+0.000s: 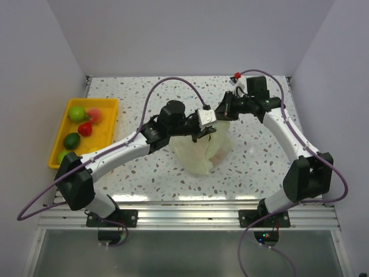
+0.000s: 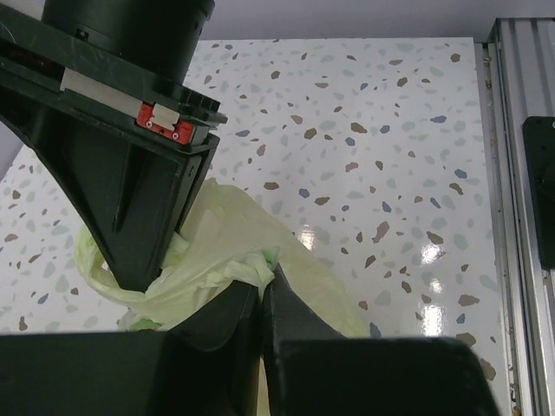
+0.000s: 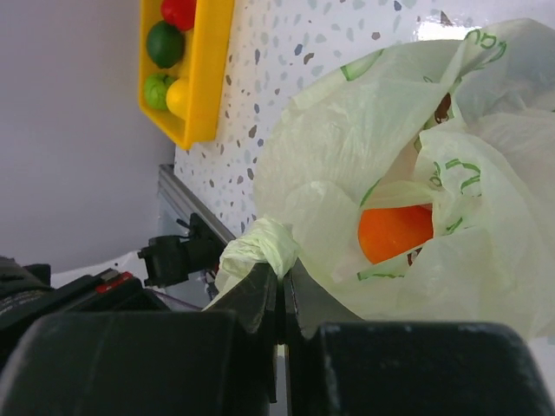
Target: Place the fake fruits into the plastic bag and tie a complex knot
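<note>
Left claw (image 2: 262,295) and right claw (image 3: 283,273) are each clamped on a bunched strip of the bag (image 1: 199,151), tips nearly meeting; its body lies just nearward of both.

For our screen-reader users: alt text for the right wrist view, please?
The right gripper pinches a twisted bunch of the pale green plastic bag; an orange fruit shows through it. A yellow tray of fruits sits top left.

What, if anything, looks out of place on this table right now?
Several fake fruits lie in the yellow tray, yet the left tool and right tool are both shut on twisted parts of the plastic bag. An orange fruit shows inside it.
</note>
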Robot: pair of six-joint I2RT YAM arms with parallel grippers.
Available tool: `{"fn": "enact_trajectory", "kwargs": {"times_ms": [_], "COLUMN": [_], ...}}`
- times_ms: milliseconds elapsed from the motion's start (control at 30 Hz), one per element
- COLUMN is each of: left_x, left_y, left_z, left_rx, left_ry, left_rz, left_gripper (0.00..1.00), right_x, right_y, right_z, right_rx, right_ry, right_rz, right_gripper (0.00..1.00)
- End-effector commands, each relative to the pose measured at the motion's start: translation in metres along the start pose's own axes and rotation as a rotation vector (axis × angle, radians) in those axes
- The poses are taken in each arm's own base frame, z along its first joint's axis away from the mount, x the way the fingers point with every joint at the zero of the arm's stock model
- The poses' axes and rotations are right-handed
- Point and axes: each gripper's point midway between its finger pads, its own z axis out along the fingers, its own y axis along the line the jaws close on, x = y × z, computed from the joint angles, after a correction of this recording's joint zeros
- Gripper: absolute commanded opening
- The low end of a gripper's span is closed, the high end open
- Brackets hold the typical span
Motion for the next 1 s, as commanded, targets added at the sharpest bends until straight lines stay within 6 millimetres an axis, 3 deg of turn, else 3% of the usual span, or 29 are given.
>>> {"fn": "enact_trajectory", "kwargs": {"times_ms": [0, 200, 367, 433, 533, 667, 800, 933, 967], "left_x": [-0.016, -0.004, 0.030, 0.041, 0.037, 0.007, -0.040, -0.057, -0.059], "left_y": [0.009, 0.001, -0.023, -0.028, -0.024, -0.009, 0.016, 0.028, 0.034], "left_z": [-0.006, -0.022, -0.044, -0.056, -0.077, -0.106, -0.126, -0.114, -0.103], "left_rx": [-0.027, 0.074, 0.164, 0.165, 0.122, 0.065, -0.031, -0.021, 0.002], "left_ry": [-0.085, -0.075, 0.055, 0.097, 0.104, 0.041, -0.030, -0.056, -0.056], "left_rz": [-0.066, -0.029, 0.063, 0.114, 0.136, 0.149, 0.211, 0.227, 0.213], "left_gripper": [0.07, 0.06, 0.28, 0.43, 0.54, 0.63, 0.72, 0.78, 0.78], "right_x": [-0.001, 0.005, -0.009, -0.010, -0.012, -0.015, -0.012, -0.012, -0.012], "right_y": [0.032, 0.035, 0.033, 0.030, 0.029, 0.028, 0.033, 0.043, 0.049], "right_z": [-0.014, -0.018, -0.025, -0.026, -0.026, -0.028, -0.029, -0.032, -0.034], "right_rx": [-0.127, -0.155, -0.087, -0.075, -0.062, -0.056, -0.095, -0.150, -0.166], "right_ry": [-0.019, 0.018, -0.047, -0.044, -0.045, -0.047, -0.024, -0.033, -0.038], "right_rz": [-0.126, -0.226, -0.334, -0.358, -0.389, -0.443, -0.512, -0.581, -0.608], "right_gripper": [0.00, 0.00, 0.00, 0.00, 0.00, 0.00, 0.00, 0.03, 0.04]}}
